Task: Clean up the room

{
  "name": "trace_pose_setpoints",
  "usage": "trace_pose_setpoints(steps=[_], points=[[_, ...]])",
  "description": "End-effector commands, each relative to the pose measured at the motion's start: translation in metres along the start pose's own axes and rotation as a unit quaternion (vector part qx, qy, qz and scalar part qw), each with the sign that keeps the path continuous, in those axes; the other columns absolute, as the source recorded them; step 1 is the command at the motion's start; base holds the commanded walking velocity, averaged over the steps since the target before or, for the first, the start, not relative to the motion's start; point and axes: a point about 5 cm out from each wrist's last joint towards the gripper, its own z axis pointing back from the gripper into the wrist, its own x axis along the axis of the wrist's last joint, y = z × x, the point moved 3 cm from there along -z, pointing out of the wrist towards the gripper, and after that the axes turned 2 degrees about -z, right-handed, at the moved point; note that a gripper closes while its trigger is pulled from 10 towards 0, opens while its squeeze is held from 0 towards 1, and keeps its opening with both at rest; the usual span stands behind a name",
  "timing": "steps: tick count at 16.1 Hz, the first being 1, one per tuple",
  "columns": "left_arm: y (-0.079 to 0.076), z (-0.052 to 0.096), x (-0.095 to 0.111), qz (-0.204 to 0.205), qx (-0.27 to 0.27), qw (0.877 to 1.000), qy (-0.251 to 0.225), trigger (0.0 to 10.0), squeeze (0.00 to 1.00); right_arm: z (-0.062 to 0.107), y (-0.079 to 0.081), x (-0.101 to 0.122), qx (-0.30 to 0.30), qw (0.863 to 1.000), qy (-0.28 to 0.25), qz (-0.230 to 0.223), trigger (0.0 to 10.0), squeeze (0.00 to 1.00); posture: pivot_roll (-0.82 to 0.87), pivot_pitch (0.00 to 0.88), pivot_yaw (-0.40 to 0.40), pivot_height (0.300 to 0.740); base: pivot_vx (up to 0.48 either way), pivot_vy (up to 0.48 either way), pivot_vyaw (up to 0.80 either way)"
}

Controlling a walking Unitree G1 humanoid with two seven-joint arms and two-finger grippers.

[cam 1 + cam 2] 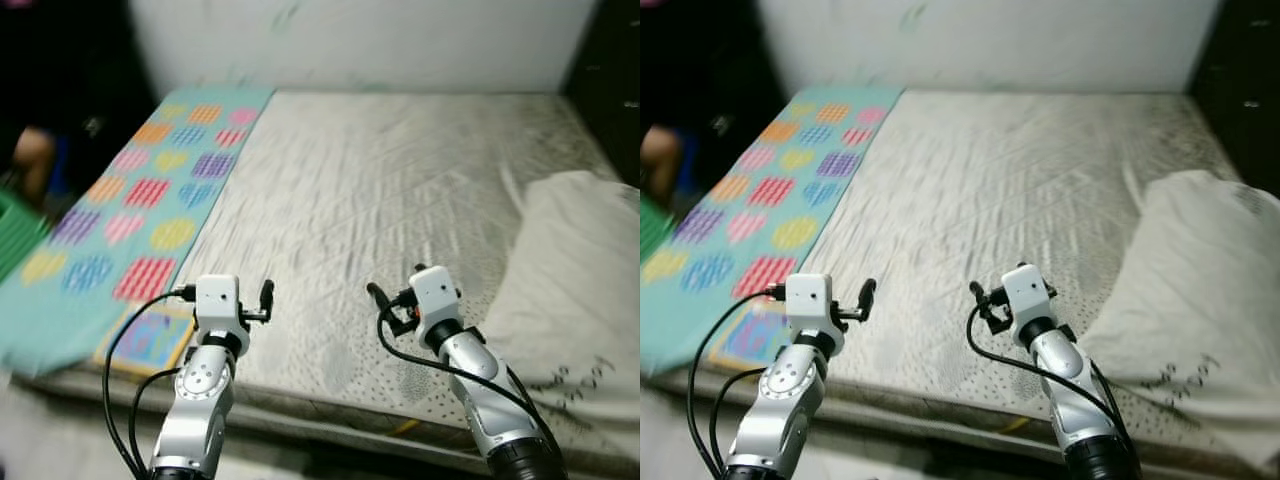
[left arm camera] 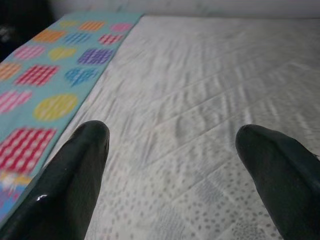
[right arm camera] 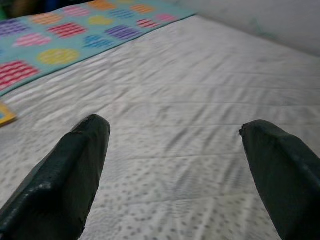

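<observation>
Both sets of jaws are spread wide with nothing between them. The left gripper (image 2: 172, 150) and right gripper (image 3: 175, 150) hover low in the frame over the near edge of the bare grey mattress (image 1: 390, 190). A teal patterned blanket (image 1: 140, 200) lies along its left side, a white pillow (image 1: 580, 290) at right.

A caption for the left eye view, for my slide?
Both grippers, left and right, open above a bare mattress.
</observation>
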Motion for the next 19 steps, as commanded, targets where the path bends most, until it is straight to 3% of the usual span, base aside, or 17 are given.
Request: trace_pose_setpoints(steps=[1,9,16,19], points=[[0.008,0.002,-0.003,-0.003,0.013,1.0,0.005,10.0,0.0,-0.002,0.006,0.0,0.008,1.0,-0.001,-0.006,10.0,0.0,-0.12,0.064,0.043,0.74,0.0,-0.281,0.0],[0.007,0.002,-0.004,-0.002,0.014,1.0,0.007,10.0,0.0,-0.002,0.001,-0.003,-0.012,0.999,0.009,-0.031,10.0,0.0,-0.12,0.068,0.04,0.74,0.0,-0.267,0.0],[0.005,0.002,-0.006,0.0,0.009,1.0,0.013,10.0,0.0,-0.002,-0.004,-0.002,-0.025,0.999,0.006,-0.034,10.0,0.0,-0.13,0.068,0.044,0.74,0.0,0.0,-0.74],[0.021,0.008,0.006,-0.022,0.039,0.999,-0.016,10.0,0.0,0.004,-0.019,0.013,-0.067,0.995,-0.038,-0.056,10.0,0.0,-0.12,0.052,0.062,0.74,0.0,0.0,0.0]])
